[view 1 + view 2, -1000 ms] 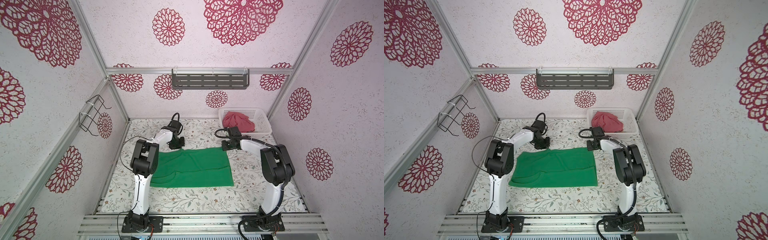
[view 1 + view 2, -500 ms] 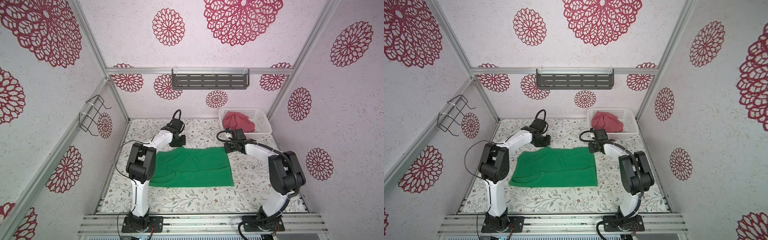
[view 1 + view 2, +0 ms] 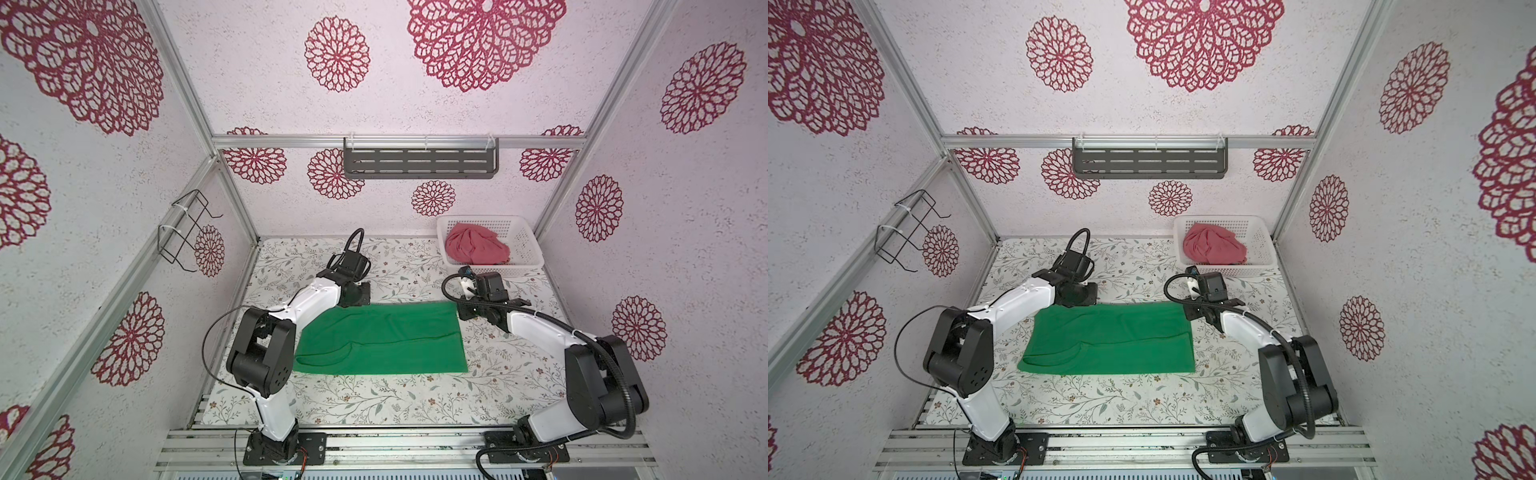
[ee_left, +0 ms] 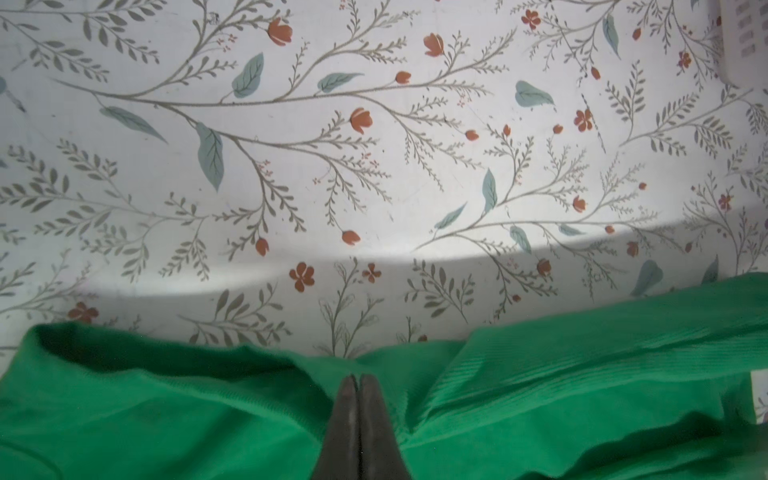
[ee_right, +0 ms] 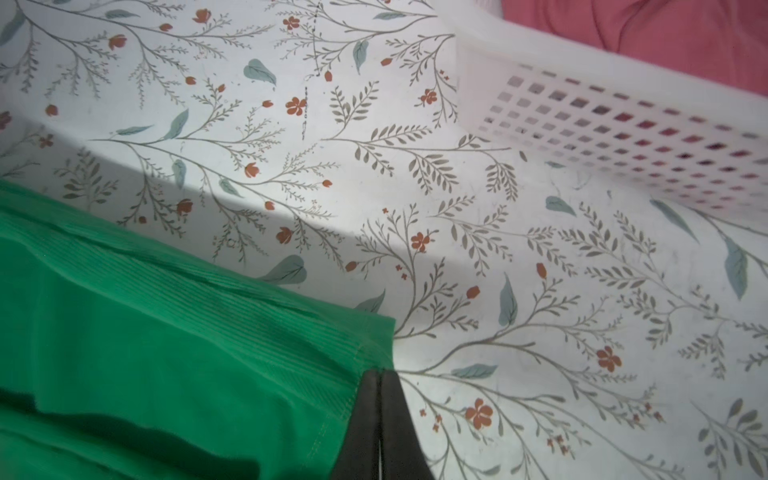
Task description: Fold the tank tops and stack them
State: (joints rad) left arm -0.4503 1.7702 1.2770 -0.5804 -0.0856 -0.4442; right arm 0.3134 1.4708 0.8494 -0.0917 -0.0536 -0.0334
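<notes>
1. At mid table (image 3: 374, 399): green top (image 3: 382, 340) spread flat, long side running left-right, armhole curve at near left.
2. Nearer the middle of its far edge: pinched by left gripper (image 4: 360, 380), fingers pressed tight together on cloth, creases converging at the tips.
3. Far-right corner: pinched by right gripper (image 5: 379, 374) right at the hem, fingers likewise squeezed together. Edge there slightly off the table, shadow underneath.
4. Two-point hold, as judged: keeps far edge straight and taut, so liftable as one line and foldable toward the near edge without sag in the middle.
5. Both wrists low, close to table: probably to avoid hauling the whole garment off its spot.
6. Far right: pink top (image 3: 478, 249) bunched in basket (image 3: 534, 249), well apart from green, untouched. Parked there to keep fold area free.
7. Progress: early. Green fold in hand, pink not started, no stack yet.
8. Risk: thin cloth slipping from one pinch, giving a skewed fold.
</notes>
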